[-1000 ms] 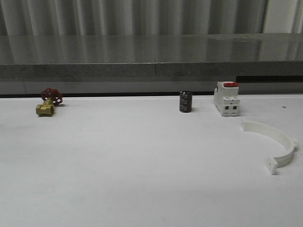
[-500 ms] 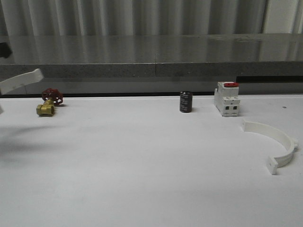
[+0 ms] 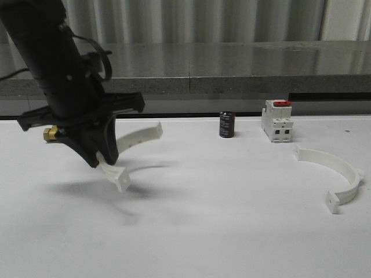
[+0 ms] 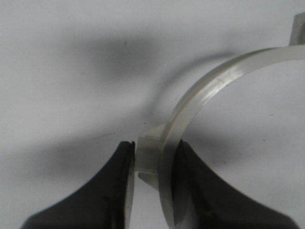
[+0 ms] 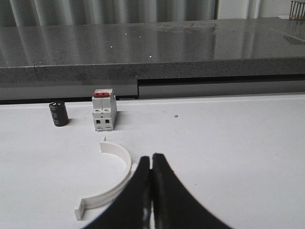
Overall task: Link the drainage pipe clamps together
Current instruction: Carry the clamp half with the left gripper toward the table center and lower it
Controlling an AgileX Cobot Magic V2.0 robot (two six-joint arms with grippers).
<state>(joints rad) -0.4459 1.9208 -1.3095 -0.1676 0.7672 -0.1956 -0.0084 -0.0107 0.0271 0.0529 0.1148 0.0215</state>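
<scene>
My left gripper hangs over the left half of the white table, shut on one white half-ring drainage pipe clamp. In the left wrist view the black fingers pinch the clamp's band at a side lug, lifted above its shadow. The other clamp lies flat at the right, its open side facing left. In the right wrist view that clamp lies just beside my right gripper, which is shut with nothing in it.
A brass valve is mostly hidden behind the left arm. A black cylinder and a white block with a red top stand at the back of the table, before a grey ledge.
The left arm has swung in from the left edge, carrying its clamp rightward to above the table's left half. The clamp on the right has not moved.
</scene>
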